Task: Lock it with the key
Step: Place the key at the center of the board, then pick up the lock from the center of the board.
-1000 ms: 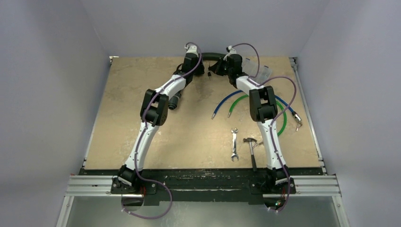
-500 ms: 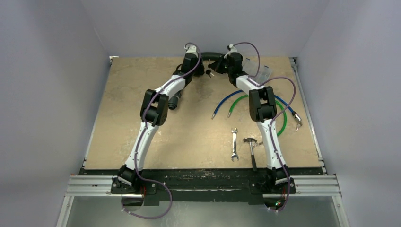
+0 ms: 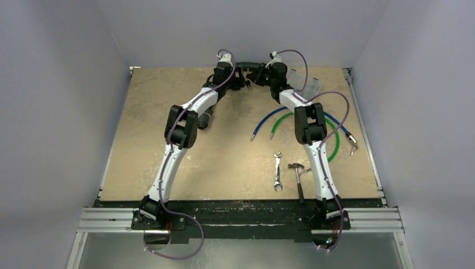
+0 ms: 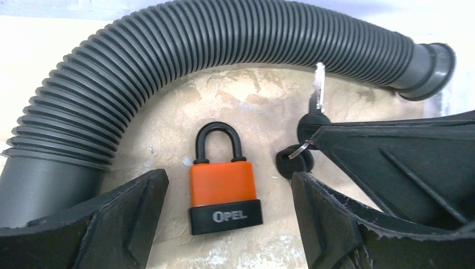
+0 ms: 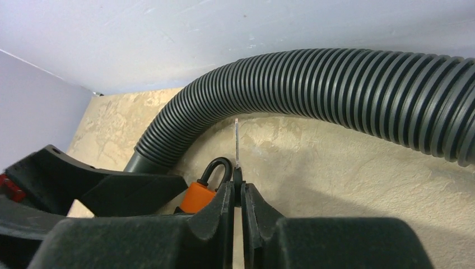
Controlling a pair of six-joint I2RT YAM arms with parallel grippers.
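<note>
2 grippers: left gripper (image 4: 228,176) spread wide, orange black-shackled padlock (image 4: 224,185) lying between its fingers; right gripper (image 5: 237,191) clamped on small silver metal key (image 5: 237,147), blade projecting beyond its fingertips.

Padlock (image 5: 197,195) mostly hidden behind left hand (image 4: 228,179), R wrist cam; key (image 5: 237,143) head buried in right hand (image 5: 237,189); hose (image 5: 336,95) cut off.
</note>
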